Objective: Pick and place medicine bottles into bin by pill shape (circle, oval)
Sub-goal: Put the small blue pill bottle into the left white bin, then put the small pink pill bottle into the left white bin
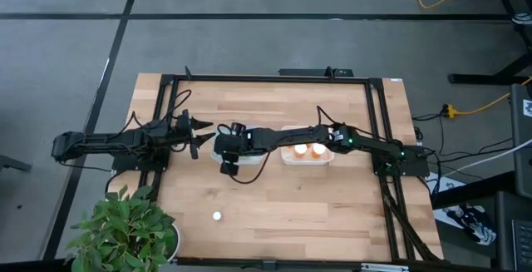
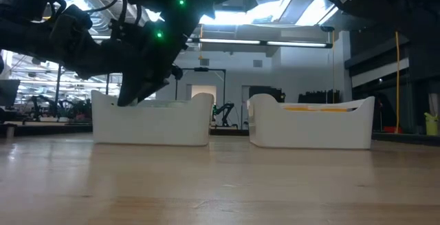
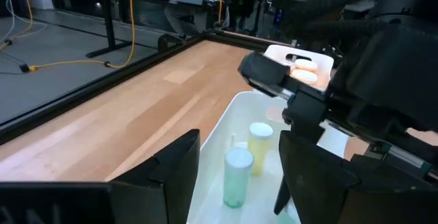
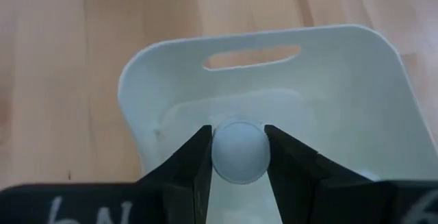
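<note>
My right gripper [image 4: 238, 157] reaches across the table over the left white bin [image 4: 342, 80] and is shut on a small pale bottle with a white cap [image 4: 238, 148]. In the high view it is over that bin [image 1: 223, 162]. My left gripper [image 3: 239, 183] is open and empty, just left of the same bin [image 1: 198, 135]. Two small pale bottles, one greenish [image 3: 237, 177] and one yellowish [image 3: 260, 147], stand upright on the bin's floor. Two orange bottles [image 1: 308, 149] stand in the right bin [image 1: 328, 160]. One small bottle [image 1: 217, 217] stands on the table near the front. My right gripper pinches the small bottle between its two fingers, which sit on opposite sides just below the white cap's rim [image 4: 213, 157]. The fingers come from above, pointing down into the bin. The bottle is upright, cap up; whether its base rests on the bin floor is hidden.
The two white bins stand side by side at mid-table, as the low view shows [image 2: 151, 118] [image 2: 313, 122]. A potted plant [image 1: 125, 230] stands at the front left corner. A black frame [image 1: 249, 78] borders the table. Bare wood lies in front of the bins.
</note>
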